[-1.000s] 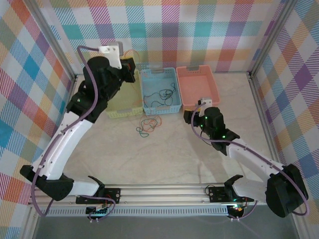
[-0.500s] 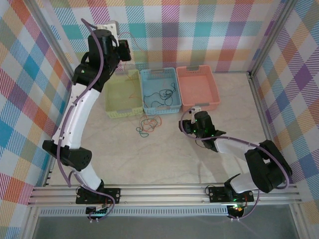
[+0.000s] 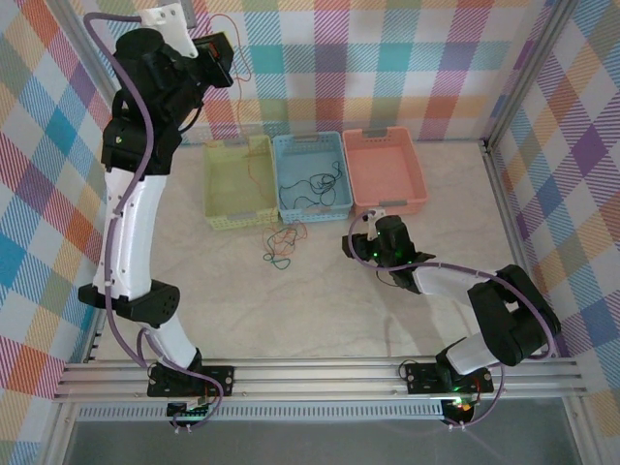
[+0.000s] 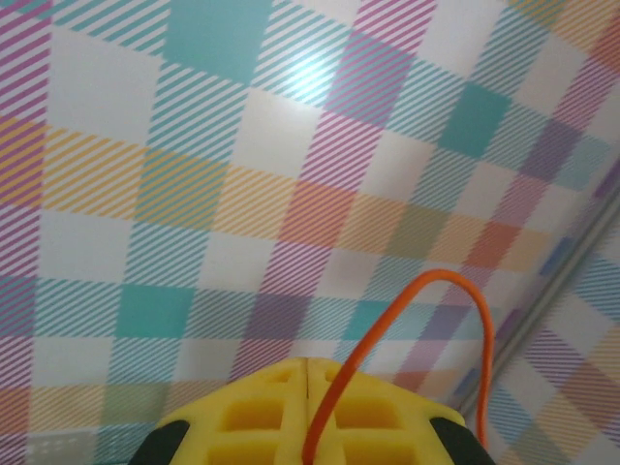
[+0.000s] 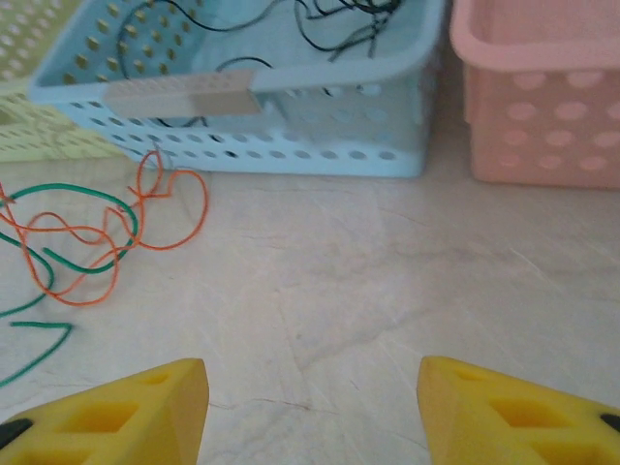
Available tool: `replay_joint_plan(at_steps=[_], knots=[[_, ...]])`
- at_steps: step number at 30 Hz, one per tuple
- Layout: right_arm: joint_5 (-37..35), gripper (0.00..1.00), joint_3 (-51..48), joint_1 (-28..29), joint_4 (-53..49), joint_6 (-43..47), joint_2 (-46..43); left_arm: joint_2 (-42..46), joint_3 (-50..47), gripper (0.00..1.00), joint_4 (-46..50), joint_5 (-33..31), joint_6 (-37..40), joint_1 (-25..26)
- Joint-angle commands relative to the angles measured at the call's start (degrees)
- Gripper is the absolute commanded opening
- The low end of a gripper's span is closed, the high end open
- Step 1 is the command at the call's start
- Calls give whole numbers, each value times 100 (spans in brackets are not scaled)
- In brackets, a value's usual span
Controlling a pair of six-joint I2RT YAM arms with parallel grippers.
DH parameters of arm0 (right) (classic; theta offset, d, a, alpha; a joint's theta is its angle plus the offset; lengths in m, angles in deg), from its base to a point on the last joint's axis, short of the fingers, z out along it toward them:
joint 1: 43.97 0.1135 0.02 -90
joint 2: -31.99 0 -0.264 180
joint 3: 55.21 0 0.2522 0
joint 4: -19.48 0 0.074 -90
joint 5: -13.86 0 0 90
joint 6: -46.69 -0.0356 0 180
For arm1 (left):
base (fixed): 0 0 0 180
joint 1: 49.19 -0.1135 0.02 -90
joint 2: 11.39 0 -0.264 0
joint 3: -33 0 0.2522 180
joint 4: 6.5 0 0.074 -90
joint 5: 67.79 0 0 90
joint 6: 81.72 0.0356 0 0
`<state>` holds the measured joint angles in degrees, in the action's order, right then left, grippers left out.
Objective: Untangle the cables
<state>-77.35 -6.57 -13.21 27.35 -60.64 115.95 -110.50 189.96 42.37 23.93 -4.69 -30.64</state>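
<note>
Cable (image 4: 484, 358) in closed left end effector (image 4: 308, 387)

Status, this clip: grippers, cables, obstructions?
Left gripper shut on orange cable, held high. Right gripper open, low, facing orange-green tangle. Nothing between them.

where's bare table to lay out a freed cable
Bare table between the orange-green tangle and the near rail, and between the tangle and the left arm. The pink basket is empty. Crowded in front of the yellow basket and blue basket, where the tangle lies.
</note>
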Motion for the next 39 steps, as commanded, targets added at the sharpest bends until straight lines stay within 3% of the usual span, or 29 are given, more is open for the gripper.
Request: replay_joint_plan(at_steps=[1, 5, 9, 12, 14, 19, 22, 25, 29, 35, 39], knots=[[771, 61, -29, 59, 762, 155, 126, 343, 227, 0, -465, 605, -432, -27], [1776, 63, -25, 359, 1614, 603, 313, 445, 232, 0, -574, 1112, -781, -26], [2127, 69, 329, 911, 2196, 932, 643, 432, 260, 0, -522, 1422, -999, -29], [1816, 75, 861, 1299, 2290, 1051, 979, 436, 323, 0, -407, 1530, -1041, -22], [1976, 78, 1255, 1379, 2631, 965, 1383, 483, 366, 0, -386, 1594, -1067, -26], [2002, 79, 2667, 1590, 2406, 852, 2459, 551, 402, 0, -459, 1699, -1232, -26], [1776, 77, 3119, 1591, 2080, 513, 2652, 547, 441, 0, -370, 1675, -1099, -26], [1519, 77, 2925, 1575, 1846, 650, 2497, 442, 436, 0, -199, 1586, -700, -26], [1388, 76, 2321, 1508, 1184, 1099, 1884, 241, 280, 0, 117, 986, -162, -34], [825, 76, 1349, 1468, 305, 1927, 865, -93, 206, 0, -27, 569, 20, -123], [509, 76, 582, 1459, 761, 2043, 562, -403, 436, 0, -2, 198, 200, -149]])
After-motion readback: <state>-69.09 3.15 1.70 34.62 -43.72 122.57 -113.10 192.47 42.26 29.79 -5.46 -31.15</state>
